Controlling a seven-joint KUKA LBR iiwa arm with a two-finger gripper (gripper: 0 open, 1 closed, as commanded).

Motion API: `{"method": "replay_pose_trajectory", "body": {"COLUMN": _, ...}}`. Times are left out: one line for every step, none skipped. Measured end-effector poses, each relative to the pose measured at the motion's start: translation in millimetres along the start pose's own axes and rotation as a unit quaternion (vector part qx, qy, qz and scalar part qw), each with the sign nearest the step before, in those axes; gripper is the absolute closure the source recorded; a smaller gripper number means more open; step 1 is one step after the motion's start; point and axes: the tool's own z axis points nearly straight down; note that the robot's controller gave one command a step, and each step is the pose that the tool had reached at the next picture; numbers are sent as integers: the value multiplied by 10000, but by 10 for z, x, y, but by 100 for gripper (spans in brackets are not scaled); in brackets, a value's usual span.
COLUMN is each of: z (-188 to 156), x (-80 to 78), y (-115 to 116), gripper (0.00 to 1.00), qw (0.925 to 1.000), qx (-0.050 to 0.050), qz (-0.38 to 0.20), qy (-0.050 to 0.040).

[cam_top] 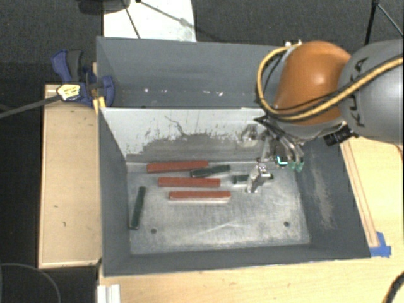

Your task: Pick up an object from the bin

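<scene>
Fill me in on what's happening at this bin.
A robot arm reaches into the grey bin from the right, its claw down near the floor, just right of three reddish-brown sticks lying side by side. A short dark green stick rests by the top one's right end; a second green stick lies apart at the left. All lie on the floor.

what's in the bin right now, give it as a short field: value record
container: grey metal bin
arm: gripper low over the right half of the floor
nearest thing: dark green stick, right at the gripper's fingers
middle: three red-brown sticks, lying roughly parallel
by the top stick: short dark green stick at its right end
left: long dark green stick, apart from the rest
</scene>
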Motion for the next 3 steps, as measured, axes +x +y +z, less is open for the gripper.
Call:
{"method": "replay_pose_trajectory", "body": {"z": -40, "x": -17, "y": -1, "gripper": 0, "qw": 10000, "qx": -1, "qz": 4, "qy": -39}}
{"method": "replay_pose_trajectory", "body": {"z": 1103, "x": -72, "y": 108, "gripper": 100, "qw": 9997, "qx": 4, "qz": -230, "qy": -37}}
{"method": "replay_pose_trajectory", "body": {"z": 1127, "x": -62, "y": 113, "gripper": 0, "qw": 9997, "qx": -1, "qz": -227, "qy": -45}}
